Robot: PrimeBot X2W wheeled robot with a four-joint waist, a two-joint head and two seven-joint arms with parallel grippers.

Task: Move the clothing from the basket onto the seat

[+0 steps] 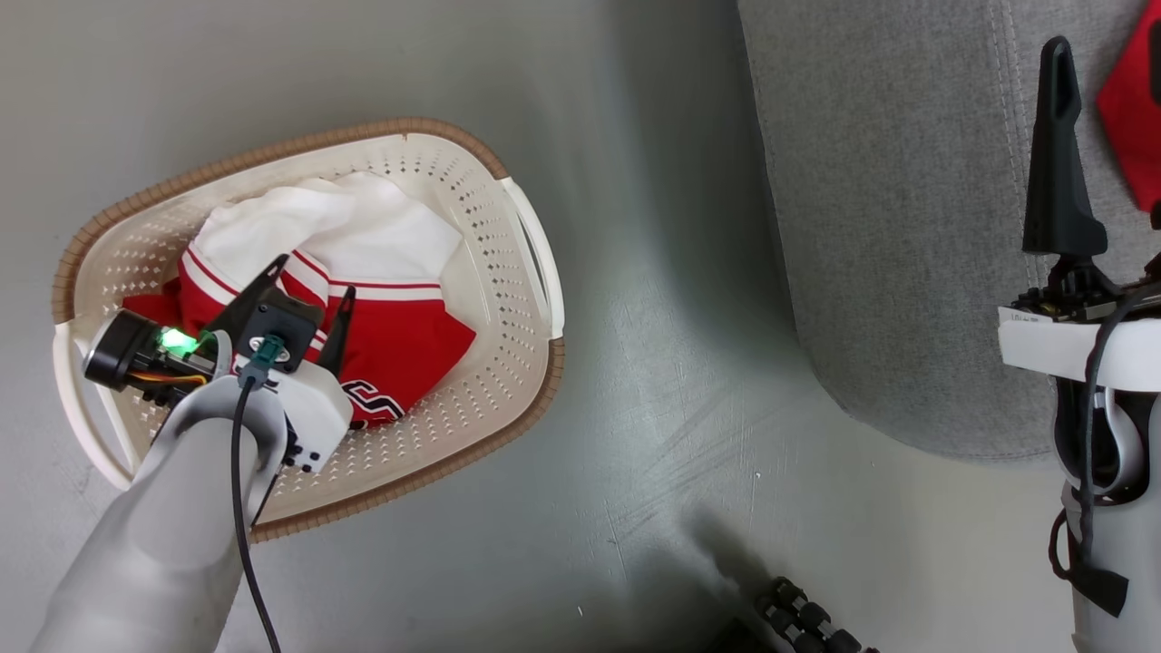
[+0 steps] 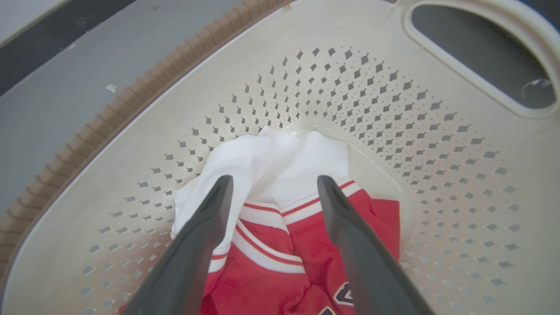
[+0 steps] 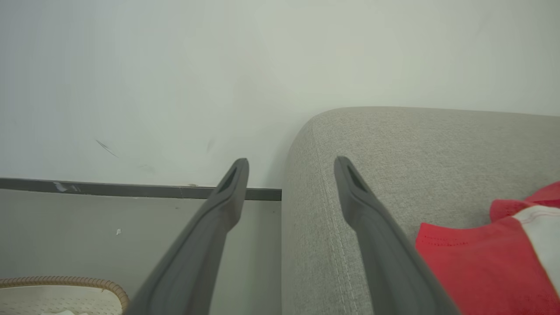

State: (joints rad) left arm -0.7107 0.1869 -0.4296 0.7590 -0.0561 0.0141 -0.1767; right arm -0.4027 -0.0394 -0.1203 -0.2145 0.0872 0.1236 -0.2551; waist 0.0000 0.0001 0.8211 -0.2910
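Note:
The cream basket stands on the floor at the left. In it lies red clothing with white panels and black-and-white lettering. My left gripper hangs inside the basket just above this garment, open, holding nothing. The left wrist view shows the left gripper with its fingers astride the clothing near the basket wall. The grey seat fills the upper right, with another red piece of clothing lying on it. Over the seat my right gripper stands open and empty, left of that clothing.
Bare grey floor separates the basket from the seat. A black ribbed object lies on the floor at the bottom edge. Behind the seat is a pale wall with a dark baseboard. The basket's rim shows at the lower left.

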